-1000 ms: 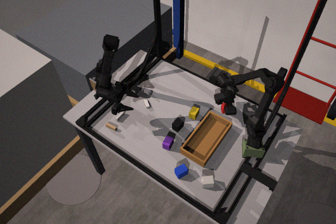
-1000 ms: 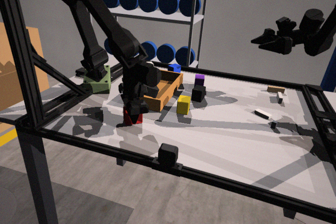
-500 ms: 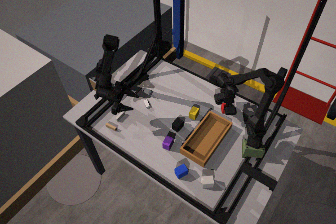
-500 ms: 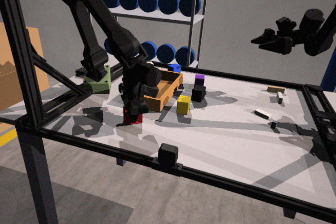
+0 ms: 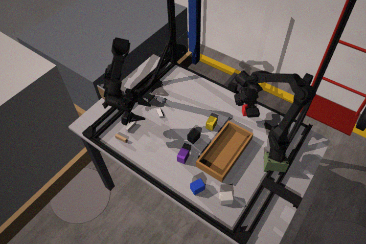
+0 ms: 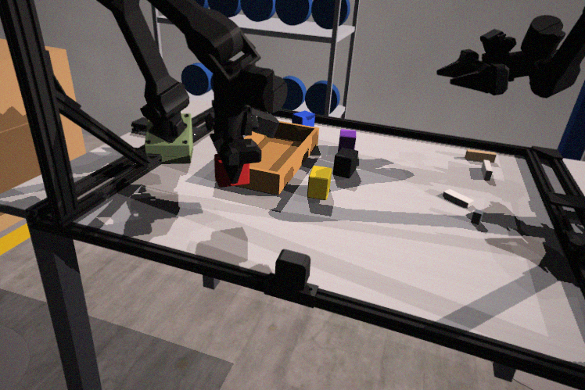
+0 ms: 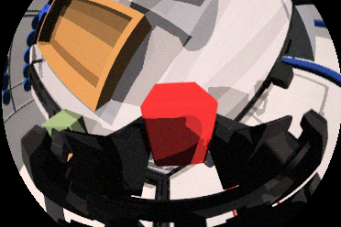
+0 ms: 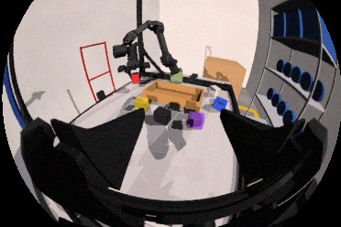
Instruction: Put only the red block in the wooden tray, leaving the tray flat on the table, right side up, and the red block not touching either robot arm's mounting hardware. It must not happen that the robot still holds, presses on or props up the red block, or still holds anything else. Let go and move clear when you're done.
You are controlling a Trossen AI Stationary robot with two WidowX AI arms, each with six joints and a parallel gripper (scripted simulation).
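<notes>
The red block [image 5: 244,110] sits tilted between the fingers of my left gripper [image 5: 250,111], held just above the table beside the near end of the wooden tray [image 5: 224,149]. In the exterior view the red block [image 6: 227,176] hangs under the left gripper [image 6: 236,158], next to the tray [image 6: 283,151]. The left wrist view shows the red block [image 7: 178,125] gripped, with the empty tray [image 7: 92,50] upright and flat beyond it. My right gripper [image 5: 131,118] is open and empty, raised at the opposite end of the table; it also shows in the exterior view [image 6: 465,74].
A yellow block [image 5: 211,122], a black block [image 5: 194,135] and a purple block [image 5: 182,155] lie along the tray's side. A blue block [image 5: 197,186] and a white block [image 5: 226,197] lie past its far end. The left arm's green mount [image 5: 275,164] stands beside the tray.
</notes>
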